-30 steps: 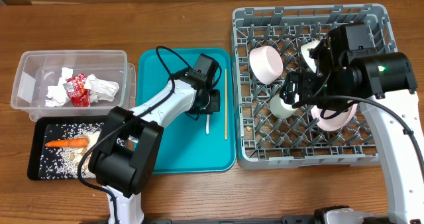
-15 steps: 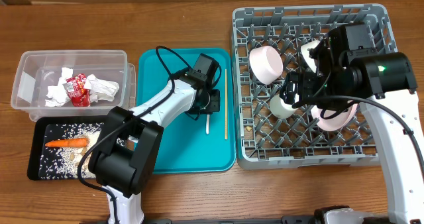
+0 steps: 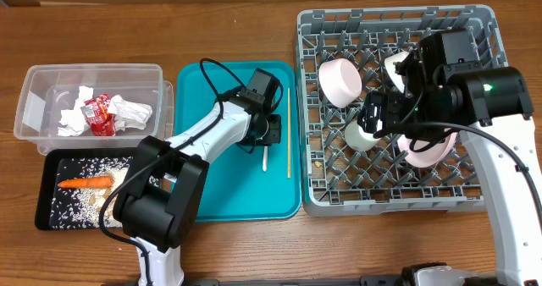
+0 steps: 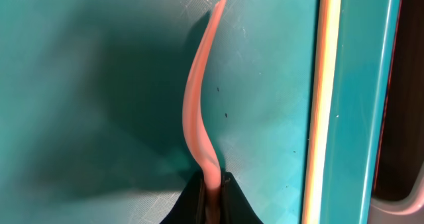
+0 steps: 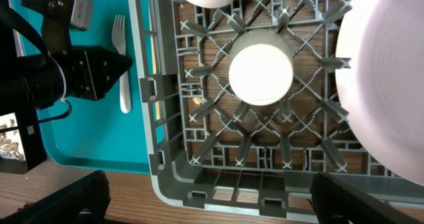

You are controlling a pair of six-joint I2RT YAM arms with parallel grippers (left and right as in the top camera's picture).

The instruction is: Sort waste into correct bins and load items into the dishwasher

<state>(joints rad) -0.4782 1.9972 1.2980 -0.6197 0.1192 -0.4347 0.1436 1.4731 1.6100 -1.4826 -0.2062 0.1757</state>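
My left gripper (image 3: 264,132) is low over the teal tray and shut on the handle of the white fork (image 3: 265,157). In the left wrist view the jaws (image 4: 212,199) pinch the fork (image 4: 197,111), which looks pinkish there. The thin wooden stick (image 3: 288,134) lies beside it on the tray. My right gripper (image 3: 383,110) hangs open and empty over the grey dish rack (image 3: 478,203). Its fingers (image 5: 212,204) are high above the rack's middle. The rack holds two white bowls (image 3: 340,80) (image 3: 360,134), a white cup (image 3: 396,66) and the pink plate (image 3: 428,151).
The clear tub (image 3: 34,108) at the left holds white napkins (image 3: 131,111) and the red wrapper (image 3: 100,115). The black tray (image 3: 47,211) in front of it holds the carrot (image 3: 85,183) and pale scraps (image 3: 102,167). The teal tray (image 3: 212,193) sits between the bins and the rack.
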